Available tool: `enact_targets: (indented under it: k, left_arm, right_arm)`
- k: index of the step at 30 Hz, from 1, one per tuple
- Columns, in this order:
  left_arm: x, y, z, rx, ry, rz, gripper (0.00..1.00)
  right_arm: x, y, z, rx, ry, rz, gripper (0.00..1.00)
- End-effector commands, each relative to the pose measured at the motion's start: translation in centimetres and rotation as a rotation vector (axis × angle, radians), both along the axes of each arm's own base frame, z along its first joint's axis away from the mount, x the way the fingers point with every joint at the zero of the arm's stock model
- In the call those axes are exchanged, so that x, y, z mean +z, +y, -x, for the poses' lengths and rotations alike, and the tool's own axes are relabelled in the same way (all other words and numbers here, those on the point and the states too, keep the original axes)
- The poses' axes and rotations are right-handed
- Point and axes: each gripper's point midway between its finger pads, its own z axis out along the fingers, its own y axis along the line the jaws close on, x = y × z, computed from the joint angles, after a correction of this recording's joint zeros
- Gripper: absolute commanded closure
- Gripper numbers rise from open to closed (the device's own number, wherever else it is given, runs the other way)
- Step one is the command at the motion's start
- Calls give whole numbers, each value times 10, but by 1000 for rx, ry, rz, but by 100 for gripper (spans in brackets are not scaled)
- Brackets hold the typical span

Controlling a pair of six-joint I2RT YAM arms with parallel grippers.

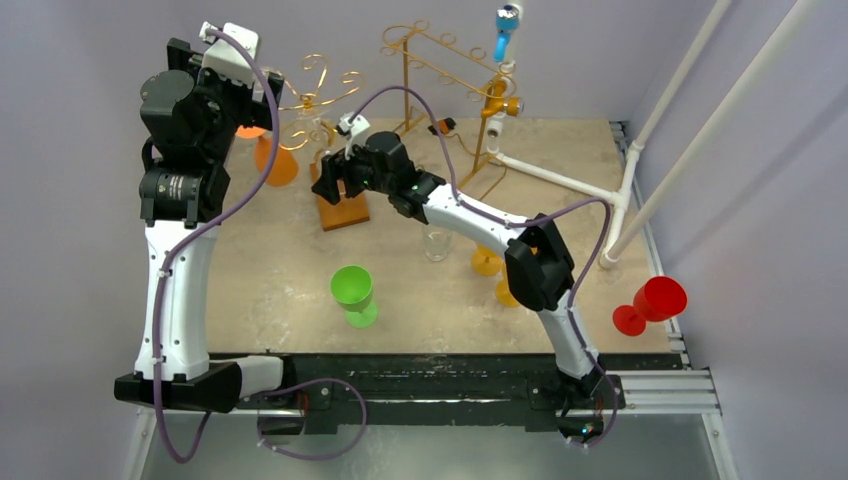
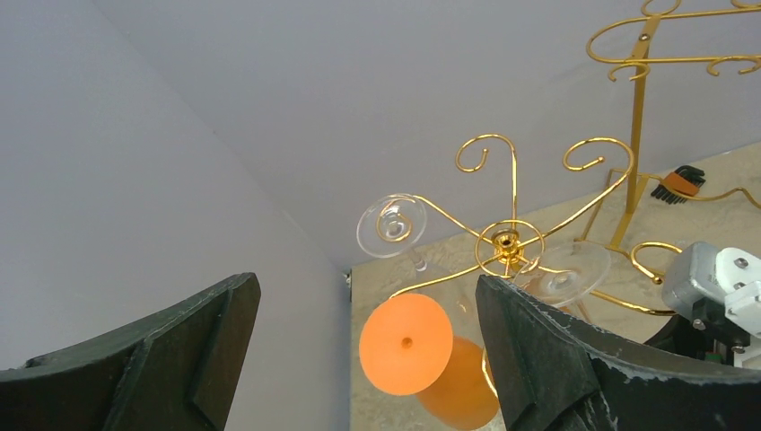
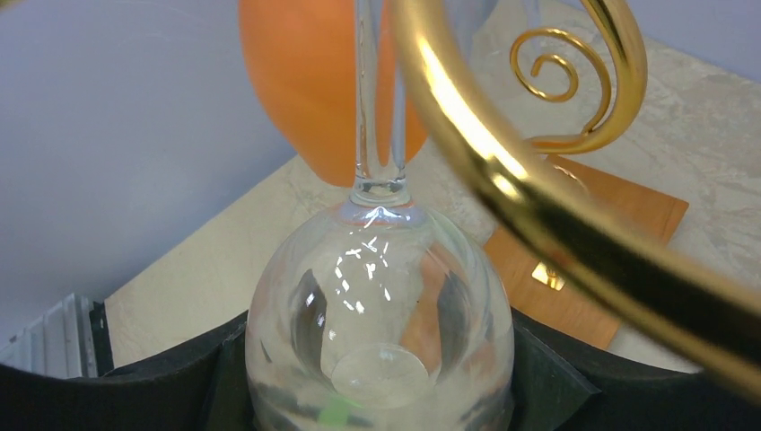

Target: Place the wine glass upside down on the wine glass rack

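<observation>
Right wrist: right gripper (image 3: pixel 377 386) pinches inverted clear wine glass (image 3: pixel 377 296).
Keep stem (image 3: pixel 372 90) vertical while sliding it along the gold rack arm (image 3: pixel 502 189); left gripper (image 2: pixel 363 305) spread, idle.

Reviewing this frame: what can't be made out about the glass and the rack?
- Right wrist view: the top edge cuts off the foot of the clear wine glass in the right pincer; whether it hangs on the rack arm is unknown.
- Top view: the right wrist hides that grip.
- Left wrist view: a clear foot beside the rack hub may be its; a finger of the left pincer hides the stem.
</observation>
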Motion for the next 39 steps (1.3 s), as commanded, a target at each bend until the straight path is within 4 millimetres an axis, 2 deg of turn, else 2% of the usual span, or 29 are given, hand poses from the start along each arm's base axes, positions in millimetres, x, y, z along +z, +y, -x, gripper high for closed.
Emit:
enact_targets:
  k: [1,10,16,19,23,34,39]
  left_arm:
    - [14,3,3,10,-54,19,0]
    - [6,0,4,-7,-28,2,0]
    - [3,-1,4,-14,-18,-9,0]
    - [2,0,4,-12,-15,-19,0]
    - [0,1,4,-8,-12,-33,0]
    - [-4,0,5,-13,4,-35,1]
    - [-4,0,6,-16,3,-37,1]
  right_arm:
    - [56,3,-6,-26,-82,-113,94]
    - [53,5,4,-79,-90,-157,96]
    - [51,-1,-9,-216,-69,-194,97]
    - [52,-2,-9,-247,-77,-230,97]
    - [51,5,-6,-260,-110,-206,100]
    - [56,15,0,-281,-201,-163,100]
    - [50,23,3,-278,-215,-128,100]
